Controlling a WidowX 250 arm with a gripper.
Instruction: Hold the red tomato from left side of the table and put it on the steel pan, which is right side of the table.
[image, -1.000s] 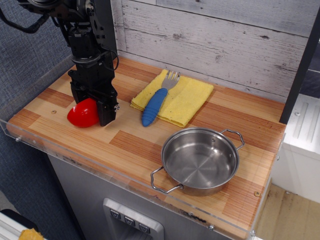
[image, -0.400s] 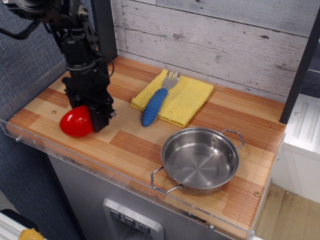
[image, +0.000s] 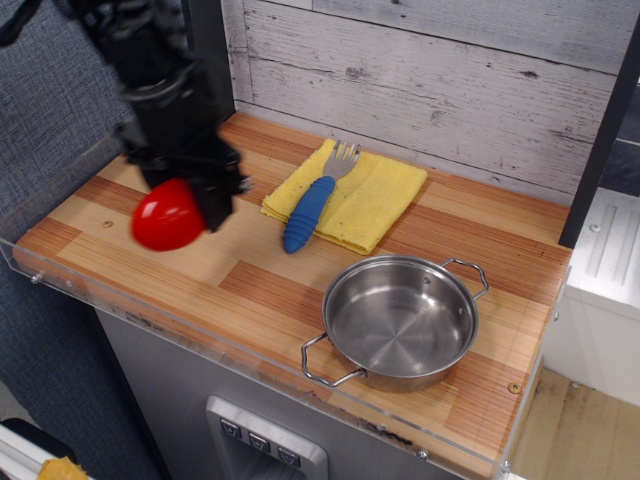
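Red tomato (image: 166, 217) is at the left side of the tabletop (image: 270, 290), a bit nearer the front edge than the back. The black tool (image: 195, 205) is pinching it on its right side. A moment ago the tomato sat lower and more to the left, close to the wood. Now it is higher and has moved a little to the right, and the arm looks blurry, so it is moving fast. I think the tomato has just been lifted off the wood, though I cannot see a clear gap under it. That means the grab worked and the carry has begun.

To the right of the tomato lies a yellow cloth (image: 375, 200) with a fork (image: 312, 205) on it. The fork has a blue handle. They have not moved.

The steel pan (image: 400, 320) is well apart from the tomato, at the right and near side. It is empty and has not moved. The tomato now has to go across to it, passing near the fork.
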